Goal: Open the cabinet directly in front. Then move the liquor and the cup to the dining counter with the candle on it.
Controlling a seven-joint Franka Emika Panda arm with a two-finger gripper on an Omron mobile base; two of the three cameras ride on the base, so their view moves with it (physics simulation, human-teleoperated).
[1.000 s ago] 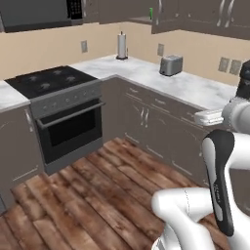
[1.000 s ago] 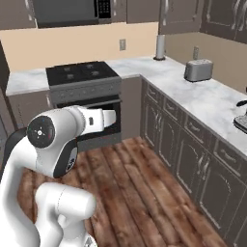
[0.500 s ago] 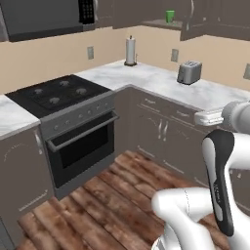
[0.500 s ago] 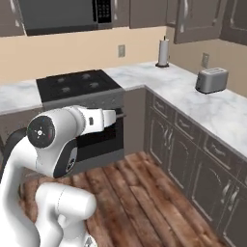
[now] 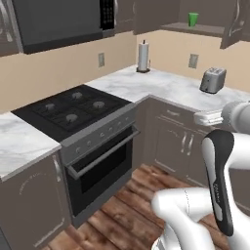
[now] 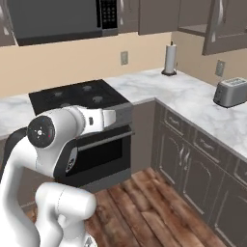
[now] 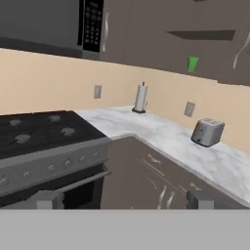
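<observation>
The cabinet [image 5: 215,17] stands open; the gripper [image 7: 122,199] is spread wide and empty. The cup [image 5: 193,19] should be approached squarely.

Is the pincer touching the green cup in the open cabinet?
Apart. In the hand view the pincer sits at the bottom with its tips open, while the green cup stands far off on the cabinet shelf, across the counter.
</observation>
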